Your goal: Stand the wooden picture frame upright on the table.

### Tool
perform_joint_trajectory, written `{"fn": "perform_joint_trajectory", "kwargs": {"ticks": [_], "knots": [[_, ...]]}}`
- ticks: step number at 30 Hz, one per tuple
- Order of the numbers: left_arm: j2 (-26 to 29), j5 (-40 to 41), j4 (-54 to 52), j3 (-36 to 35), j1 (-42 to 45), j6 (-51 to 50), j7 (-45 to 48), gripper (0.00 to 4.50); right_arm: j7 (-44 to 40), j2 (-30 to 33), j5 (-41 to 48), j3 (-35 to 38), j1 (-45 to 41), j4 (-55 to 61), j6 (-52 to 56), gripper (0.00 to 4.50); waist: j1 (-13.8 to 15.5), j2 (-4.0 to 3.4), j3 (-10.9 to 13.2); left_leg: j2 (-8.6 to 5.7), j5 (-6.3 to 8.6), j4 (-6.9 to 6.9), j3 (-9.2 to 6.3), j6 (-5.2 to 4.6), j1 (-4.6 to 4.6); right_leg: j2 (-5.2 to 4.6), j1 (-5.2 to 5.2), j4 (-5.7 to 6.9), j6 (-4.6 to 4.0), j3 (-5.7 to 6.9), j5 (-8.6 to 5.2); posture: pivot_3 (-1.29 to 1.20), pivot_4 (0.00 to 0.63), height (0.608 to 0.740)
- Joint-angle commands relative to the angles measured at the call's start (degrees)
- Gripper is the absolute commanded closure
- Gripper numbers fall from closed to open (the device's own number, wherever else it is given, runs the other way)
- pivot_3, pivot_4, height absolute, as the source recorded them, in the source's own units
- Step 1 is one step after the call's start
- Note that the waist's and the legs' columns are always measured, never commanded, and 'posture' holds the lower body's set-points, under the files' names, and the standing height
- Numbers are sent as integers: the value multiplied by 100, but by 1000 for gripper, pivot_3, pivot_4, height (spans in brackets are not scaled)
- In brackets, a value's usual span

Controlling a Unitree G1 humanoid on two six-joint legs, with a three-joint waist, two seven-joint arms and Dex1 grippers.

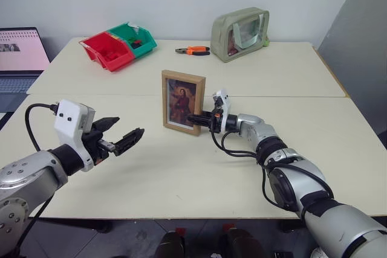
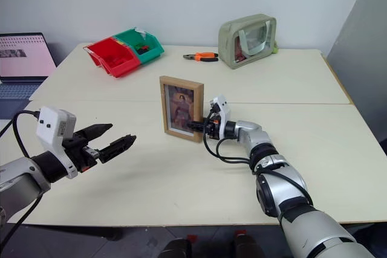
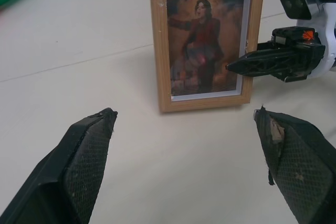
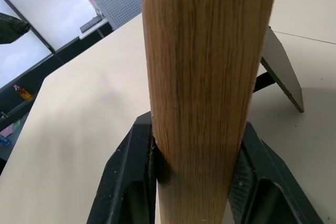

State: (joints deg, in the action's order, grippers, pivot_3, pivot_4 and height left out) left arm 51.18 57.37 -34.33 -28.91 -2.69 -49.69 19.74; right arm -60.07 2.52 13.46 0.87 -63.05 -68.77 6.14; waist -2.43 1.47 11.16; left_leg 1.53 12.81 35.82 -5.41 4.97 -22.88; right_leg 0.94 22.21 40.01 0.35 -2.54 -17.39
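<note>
The right claw (image 1: 198,118) is clenched on the right side rail of the wooden picture frame (image 1: 183,101), one finger on each face of the wood. The frame stands upright on the tabletop (image 1: 181,173), just on the near side of the seam at its centre, portrait facing the robot, a back stand showing behind it in the right wrist view. At about eight o'clock from the frame, well apart, the left claw (image 1: 121,136) hangs released, fingers spread wide and aimed at it. Around eleven o'clock sit red and green bins (image 1: 118,45), at twelve o'clock pliers (image 1: 193,50), and at one o'clock a pouch (image 1: 240,33).
</note>
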Motion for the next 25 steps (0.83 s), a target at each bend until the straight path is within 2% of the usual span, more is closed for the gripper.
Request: {"fn": "perform_joint_trajectory", "kwargs": {"ticks": [1, 4, 7, 12, 15, 19, 22, 25], "knots": [[-65, -146, -99, 75, 65, 113, 120, 0, -3, 135, -177, 14, 217, 130, -20, 2445, 5, 2, -1, 0, 0, 0, -2, 0, -1, 0, 0, 0, 0, 1, 0, 0, 150, 740], [-67, -232, 24, 174, 184, 125, 213, 0, -102, 279, -288, -46, 409, 334, -77, 1843, 14, 2, -1, 0, 0, 1, -2, 0, -3, -1, 0, -1, 0, 0, 0, 0, 150, 740], [-59, -464, 302, 310, 306, 180, 337, 0, -332, 675, -474, -230, 855, 923, -84, 1198, 11, 1, -1, -1, 0, 1, -2, 0, -3, -1, 0, 0, 1, 1, 0, 0, 150, 740], [-108, -597, 759, 435, 591, 67, 442, 0, -501, 1829, -837, -524, 1796, 2553, 125, 69, 70, 0, -1, 1, 0, 3, -4, 0, -3, -2, -3, -1, 3, 2, -1, 0, 150, 740], [17, -843, 1136, 468, 813, 142, 571, 0, -756, 2430, -429, -371, 2272, 4122, 1062, 29, 86, 0, -1, 0, 0, 5, -6, 0, -6, -4, -4, -2, 3, 3, -1, 0, 150, 740], [305, -1062, 1574, 484, 1089, 113, 938, 0, -599, 2825, 163, -139, 2433, 5843, 2447, 29, -36, -3, 1, 0, 0, 4, 2, 0, -4, 1, 3, 2, 3, 0, -1, 0, 150, 740], [503, -997, 1978, 423, 1449, -30, 1243, 0, -317, 2957, 505, -32, 2359, 6739, 3340, 29, -94, -3, 1, 9, 0, 1, 2, 0, 4, 13, 6, 10, 1, 3, -2, 0, 150, 740], [711, -976, 2290, 467, 1704, -118, 1647, 0, -156, 3038, 707, -42, 2315, 7252, 3765, 29, -93, -4, 1, 7, 0, 1, -1, 0, 3, 19, 5, 9, 1, 3, -3, 0, 150, 740]]}}
